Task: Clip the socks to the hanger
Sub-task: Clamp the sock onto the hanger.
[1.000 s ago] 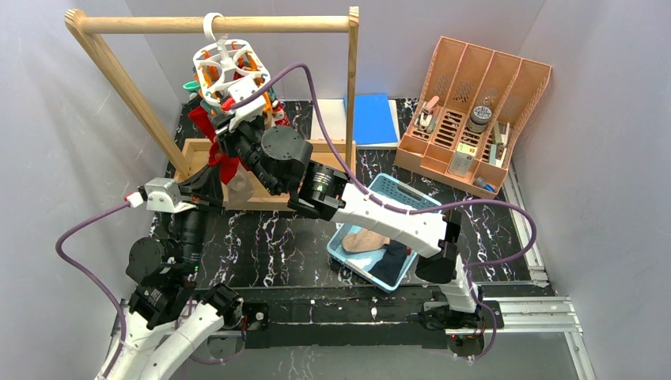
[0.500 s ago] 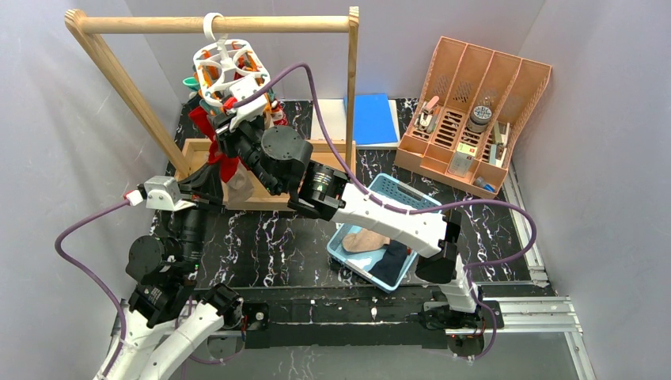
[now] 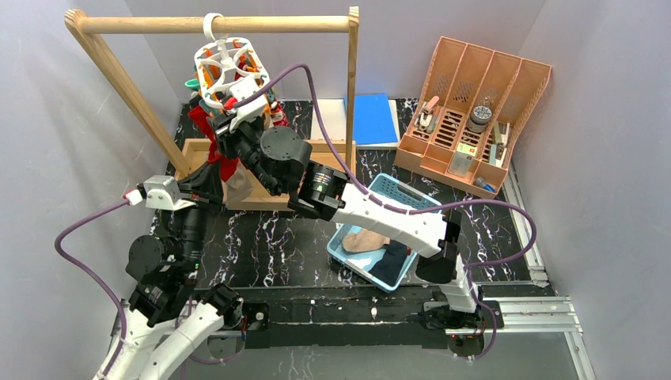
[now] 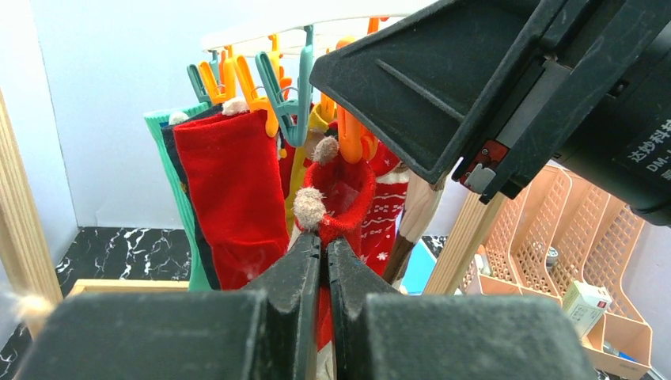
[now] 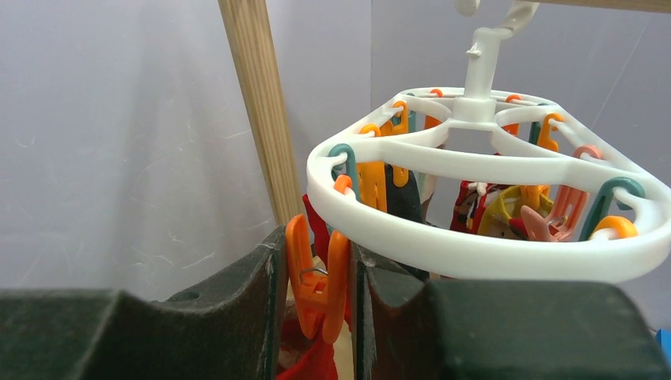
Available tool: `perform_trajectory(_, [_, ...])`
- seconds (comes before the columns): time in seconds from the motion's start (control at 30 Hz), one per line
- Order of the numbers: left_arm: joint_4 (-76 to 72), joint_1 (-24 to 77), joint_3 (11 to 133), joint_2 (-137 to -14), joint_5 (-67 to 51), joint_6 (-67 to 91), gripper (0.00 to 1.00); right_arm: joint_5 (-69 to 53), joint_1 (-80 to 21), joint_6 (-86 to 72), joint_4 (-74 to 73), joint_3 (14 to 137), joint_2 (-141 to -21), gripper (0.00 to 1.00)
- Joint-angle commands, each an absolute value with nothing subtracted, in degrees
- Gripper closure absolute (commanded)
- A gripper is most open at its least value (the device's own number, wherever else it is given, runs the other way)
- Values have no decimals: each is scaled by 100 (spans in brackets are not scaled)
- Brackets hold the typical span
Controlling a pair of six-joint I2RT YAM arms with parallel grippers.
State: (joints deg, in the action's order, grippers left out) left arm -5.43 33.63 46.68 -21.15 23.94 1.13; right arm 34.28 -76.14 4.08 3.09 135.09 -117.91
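From above, I am stretching my right arm from its base at the near edge diagonally across the worktop toward the far left corner. Its elbow is bending and its wrist is lifting, so my right claw is reaching up under the white ring hanger. The hanger is hanging by its hook from the wooden rail. My left arm is folding up from the near left corner, forearm roughly level, and is pointing my left claw toward the back, into the socks dangling below the hanger. A blue basket is sitting right of centre toward the near edge, holding a beige sock and a navy sock.

Through my left wrist camera, my left fingers are pressing together and pinching the cuff of a red pompom sock, just under the hanger's clips. A plain red sock is hanging clipped beside it on the left, with a teal sock behind that one. My right claw's black body is looming at the upper right.

Through my right wrist camera, my right fingers are squeezing an orange clip from both sides. The clip is dangling from the hanger's white rim, and red fabric is showing just below it. A wooden upright is standing behind.
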Motion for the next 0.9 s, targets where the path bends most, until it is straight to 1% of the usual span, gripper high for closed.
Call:
perform_trajectory(0.0, [-816,3384,4860,-2197,2422,142,100,3350,-7654,301,406,13470,-11469,99])
perform_trajectory(0.87, [-1125,3384,5038,-2382,2224,335,100,3386,-7654,48,335,13383,-11466,99])
